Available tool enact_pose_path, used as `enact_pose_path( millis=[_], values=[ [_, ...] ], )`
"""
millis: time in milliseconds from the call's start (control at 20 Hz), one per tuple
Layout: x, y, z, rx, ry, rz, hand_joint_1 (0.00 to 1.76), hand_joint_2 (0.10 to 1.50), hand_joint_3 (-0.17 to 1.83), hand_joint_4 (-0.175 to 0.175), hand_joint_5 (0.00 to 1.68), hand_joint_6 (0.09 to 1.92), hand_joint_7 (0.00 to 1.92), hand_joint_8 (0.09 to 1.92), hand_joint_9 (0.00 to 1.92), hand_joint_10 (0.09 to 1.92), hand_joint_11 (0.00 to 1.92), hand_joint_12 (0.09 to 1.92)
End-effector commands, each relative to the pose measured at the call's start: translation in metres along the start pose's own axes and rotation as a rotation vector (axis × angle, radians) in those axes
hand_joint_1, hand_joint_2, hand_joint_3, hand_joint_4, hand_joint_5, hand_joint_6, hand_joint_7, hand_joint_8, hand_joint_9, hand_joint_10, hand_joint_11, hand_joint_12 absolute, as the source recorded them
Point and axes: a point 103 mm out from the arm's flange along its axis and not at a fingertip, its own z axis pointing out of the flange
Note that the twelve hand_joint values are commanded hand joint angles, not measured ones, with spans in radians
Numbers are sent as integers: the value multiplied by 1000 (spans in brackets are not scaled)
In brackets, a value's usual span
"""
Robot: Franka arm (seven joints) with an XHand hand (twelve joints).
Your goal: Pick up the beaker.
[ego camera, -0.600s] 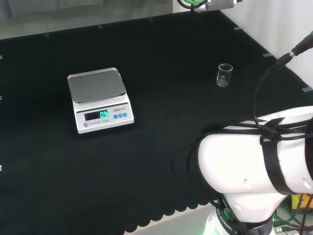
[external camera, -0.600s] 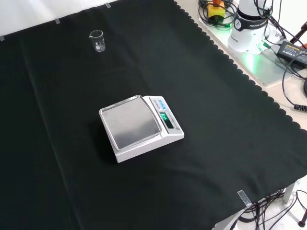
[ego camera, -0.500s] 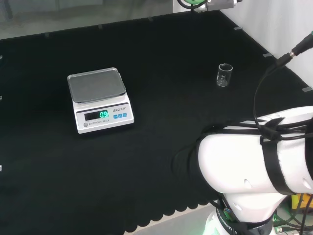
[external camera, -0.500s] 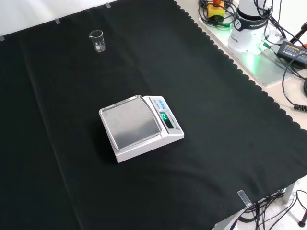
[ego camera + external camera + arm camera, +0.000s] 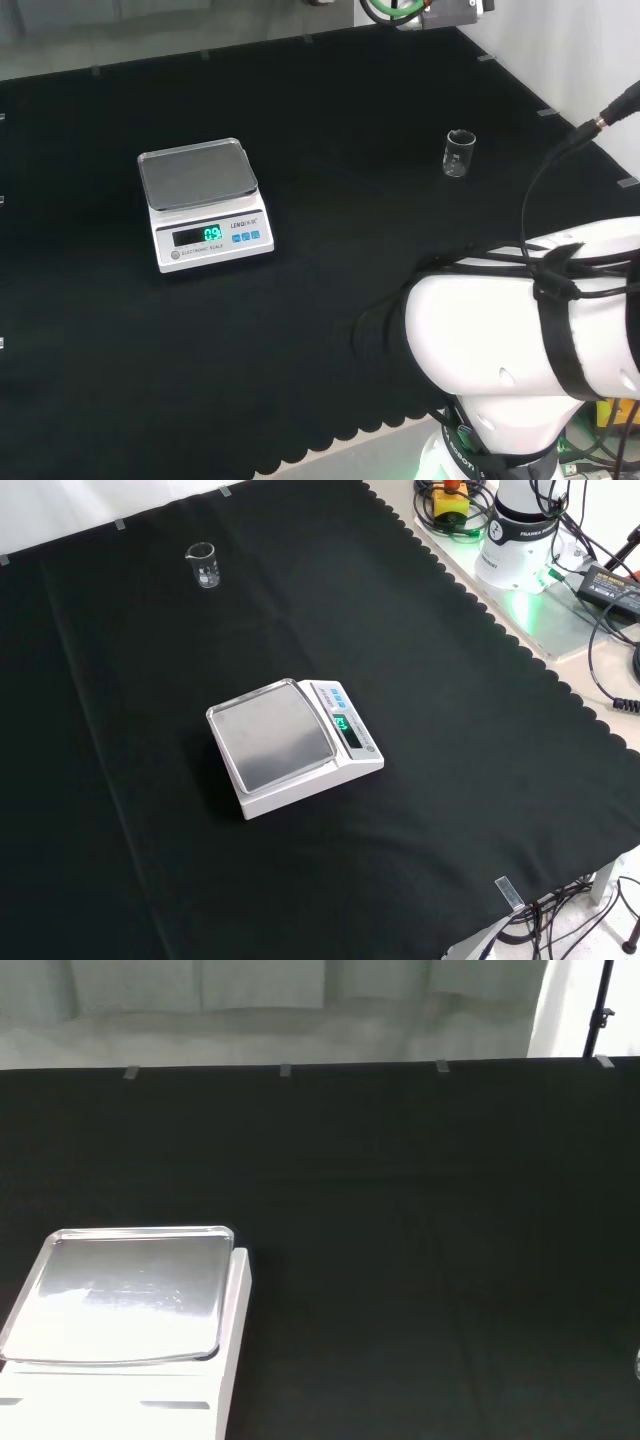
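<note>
Head view: desk (image 5: 330,120) under black cloth, scalloped hem along the near edge. Scale (image 5: 203,204) left of centre, white body, steel pan on top, lit green display and blue buttons on the near face. Beaker (image 5: 459,153) upright at right, farther off than the scale, well apart from it, clear and looks empty. Arm link (image 5: 520,325) big and white at near right, wrapped by black straps with black cables running up to the right edge. Small tape tabs along the cloth's far and right edges. Green ring at far top.
</note>
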Motion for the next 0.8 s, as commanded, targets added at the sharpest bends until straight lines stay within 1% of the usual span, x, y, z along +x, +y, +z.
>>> enact_pose_path(
  millis=[50, 200, 400, 650, 800],
  values=[
    [-19, 13, 6, -1, 16, 42, 438, 779, 276, -66, 190, 87, 0, 693, 0, 722, 69, 1575],
    [-33, 31, 19, 19, 49, 65, 443, 772, 248, -66, 199, 87, 0, 713, 0, 767, 90, 1571],
    [-52, 63, 38, 57, 64, 72, 461, 759, 223, -67, 209, 87, 0, 756, 0, 838, 113, 1567],
    [-91, 105, 64, 93, 99, 78, 471, 756, 210, -69, 214, 87, 5, 793, 0, 886, 138, 1560],
    [-127, 127, 84, 116, 107, 106, 479, 753, 203, -71, 216, 87, 13, 807, 0, 919, 153, 1553]
  ],
)
